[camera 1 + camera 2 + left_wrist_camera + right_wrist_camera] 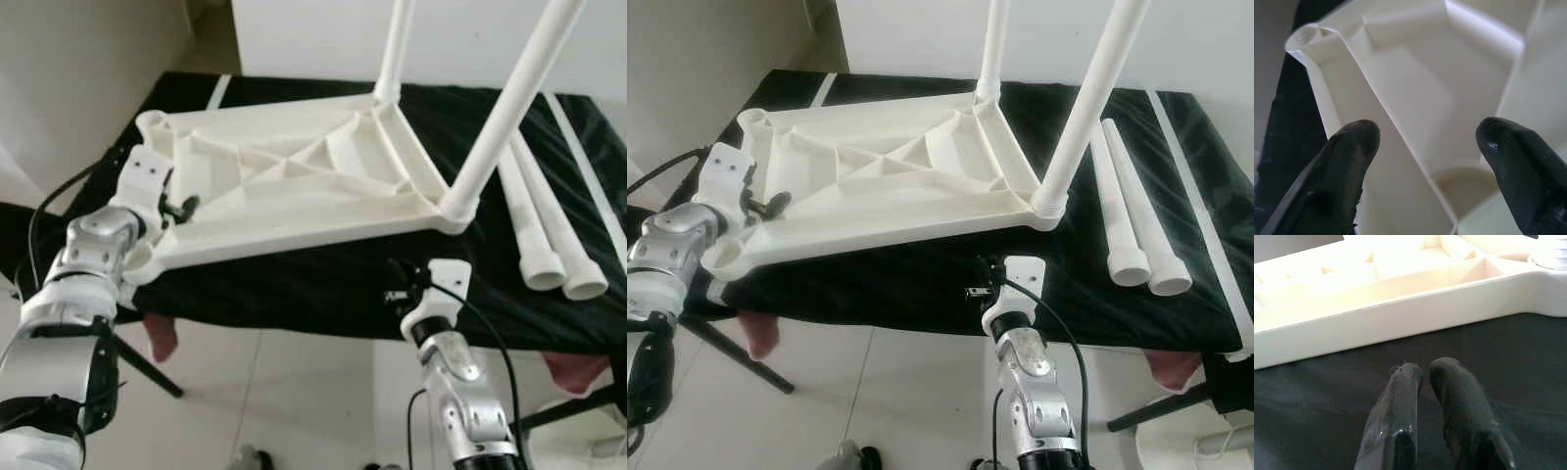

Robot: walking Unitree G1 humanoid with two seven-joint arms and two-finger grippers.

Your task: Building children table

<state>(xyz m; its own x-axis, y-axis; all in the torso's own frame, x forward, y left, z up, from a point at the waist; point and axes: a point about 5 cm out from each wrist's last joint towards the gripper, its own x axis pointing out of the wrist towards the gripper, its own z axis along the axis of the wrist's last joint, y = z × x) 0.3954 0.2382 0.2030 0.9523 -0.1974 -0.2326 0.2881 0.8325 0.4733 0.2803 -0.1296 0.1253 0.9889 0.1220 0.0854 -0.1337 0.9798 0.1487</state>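
Note:
The white plastic tabletop (pixel 284 186) lies upside down on a black-covered table (pixel 294 289). One white leg (pixel 509 108) stands in its near right corner socket. Another leg (pixel 395 49) stands in the far right corner. Both left sockets, near (pixel 137 259) and far (pixel 150 120), hold nothing. Two loose legs (pixel 534 215) lie side by side to the right. My left gripper (pixel 1427 137) is open at the tabletop's near left side, its fingers on either side of a rib. My right gripper (pixel 1422 374) is shut with nothing in it, just above the black cloth in front of the tabletop's near edge.
The table's front edge runs just before my arms, with pale floor tiles (pixel 294 392) below. A white wall (pixel 313 34) stands behind the table. Black table struts (pixel 147 367) and a reddish cloth (pixel 162 338) show under the front edge.

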